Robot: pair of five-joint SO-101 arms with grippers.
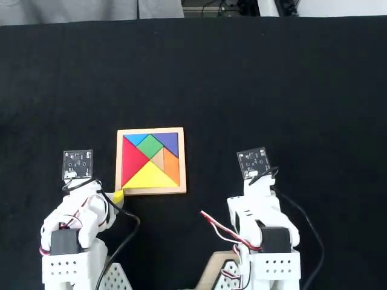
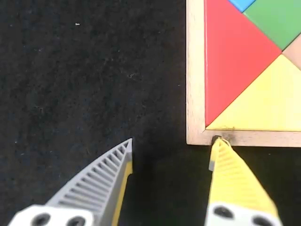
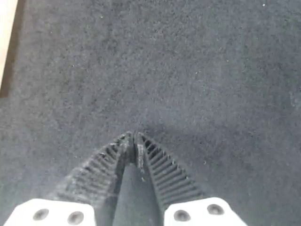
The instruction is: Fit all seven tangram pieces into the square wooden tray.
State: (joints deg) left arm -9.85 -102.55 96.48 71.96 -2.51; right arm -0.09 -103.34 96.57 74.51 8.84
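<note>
Seven pieces (image 1: 136,163) in tray (image 1: 182,160), L gripper (image 2: 173,141) spread at corner, R gripper (image 3: 133,137) closed

Black-covered table (image 1: 272,90); square wooden tray (image 1: 119,160) lies flat on it, left of centre.

- A black, felt-like cloth (image 1: 272,90) is covering the tabletop, running out to the high view's edges at 3 and 9 o'clock
- A grey fabric (image 1: 66,11) is hanging in soft folds behind the table's far edge, toward 11 o'clock
- Dark cables (image 1: 224,7) are lying in a shadowed gap at 12 o'clock
- A white surface (image 1: 344,7) is showing at 1 o'clock, beyond the cloth
- Soft, even light is falling on the cloth, picking out pale specks of lint in its nap
</note>
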